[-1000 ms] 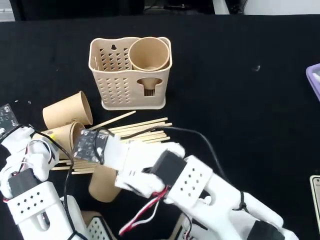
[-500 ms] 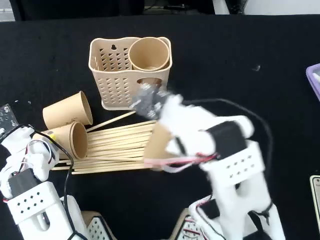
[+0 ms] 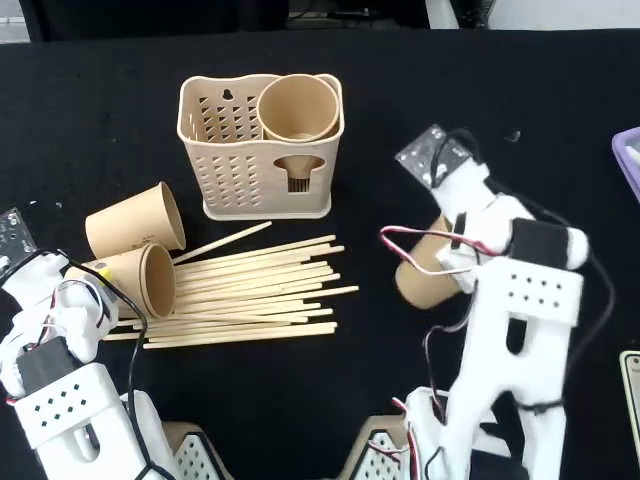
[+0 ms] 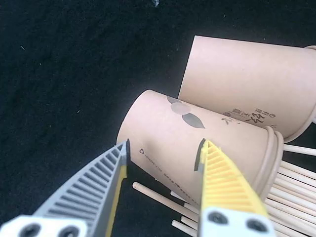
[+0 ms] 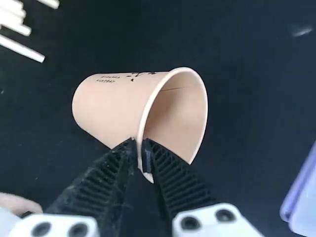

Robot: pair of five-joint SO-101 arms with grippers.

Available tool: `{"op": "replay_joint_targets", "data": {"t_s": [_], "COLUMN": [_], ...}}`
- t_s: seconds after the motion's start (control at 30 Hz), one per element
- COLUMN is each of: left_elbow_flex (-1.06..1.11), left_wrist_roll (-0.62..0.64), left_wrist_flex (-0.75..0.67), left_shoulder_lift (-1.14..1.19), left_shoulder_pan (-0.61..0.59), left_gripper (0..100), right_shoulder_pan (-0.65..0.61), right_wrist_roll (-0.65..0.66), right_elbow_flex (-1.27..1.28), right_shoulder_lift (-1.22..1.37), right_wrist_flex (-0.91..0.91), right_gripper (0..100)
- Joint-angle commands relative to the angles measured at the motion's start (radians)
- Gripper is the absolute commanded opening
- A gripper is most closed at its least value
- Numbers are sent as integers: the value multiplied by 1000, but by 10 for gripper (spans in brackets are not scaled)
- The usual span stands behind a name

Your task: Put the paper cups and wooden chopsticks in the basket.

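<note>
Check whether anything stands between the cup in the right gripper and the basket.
Nothing visible does. The right gripper holds the cup by its rim, and bare table lies between it and the basket.

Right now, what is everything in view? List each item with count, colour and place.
Basket: one, beige, far side of the table.
Cup in basket: one, tan, upright.
Lying cups: three (two nested), tan, on their sides left of the chopsticks.
Held cup: one, tan, right of the chopsticks.
Chopsticks: loose pile, pale wood, in front of the basket.
Purple item: one, at the right edge.
Table: one, black.
Left end effector: open over the two nested cups.
Right end effector: shut on the held cup's rim.
</note>
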Motion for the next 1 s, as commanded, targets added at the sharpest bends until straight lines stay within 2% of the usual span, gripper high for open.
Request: {"op": "replay_joint_targets", "data": {"t_s": [0.0, 0.2, 0.3, 0.53, 0.7, 0.97], "left_elbow_flex": [-10, -10, 2, 12, 12, 12], "left_wrist_roll": [5, 5, 5, 6, 6, 6], "left_wrist_flex": [-15, -15, -38, -48, -48, -48], "left_shoulder_lift": [3, 3, 3, 3, 3, 3], "left_shoulder_pan": [13, 13, 13, 13, 13, 13], "left_gripper": [241, 241, 241, 241, 241, 241], "right_shoulder_pan": [-35, -166, -204, -213, -213, -204], "right_wrist_roll": [9, 8, -46, -87, -81, -81], "right_elbow_flex": [31, 91, 113, 117, 113, 48], "right_shoulder_lift": [-1, -16, -18, -18, -18, -53], "right_wrist_flex": [-20, 57, 52, 40, 40, 55], "right_gripper": [11, 12, 15, 167, 6, 11]}}
